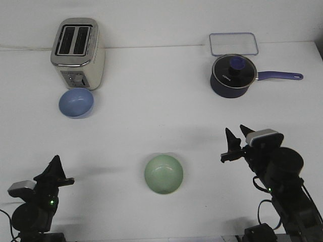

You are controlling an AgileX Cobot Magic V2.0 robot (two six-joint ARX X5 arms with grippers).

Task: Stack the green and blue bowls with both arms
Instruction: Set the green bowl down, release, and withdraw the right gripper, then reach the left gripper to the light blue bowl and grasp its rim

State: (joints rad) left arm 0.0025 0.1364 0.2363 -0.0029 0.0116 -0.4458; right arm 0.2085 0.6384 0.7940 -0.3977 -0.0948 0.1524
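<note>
Here, on the white table: green bowl upright near the front edge, between both arms, touched by nothing. Blue bowl far on the left, just in front of the toaster. Left gripper low at the left corner, fingers seemingly together, empty. Right gripper raised right of the green bowl, fingers parted, empty. Behind it, a navy saucepan and a clear tray.

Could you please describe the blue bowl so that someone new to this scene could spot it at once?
Find the silver toaster at the table's far left. Directly in front of it, almost touching its base, sits the blue bowl, empty and upright. Its periwinkle colour separates it from the similar green bowl, which sits alone nearer the robot.
</note>
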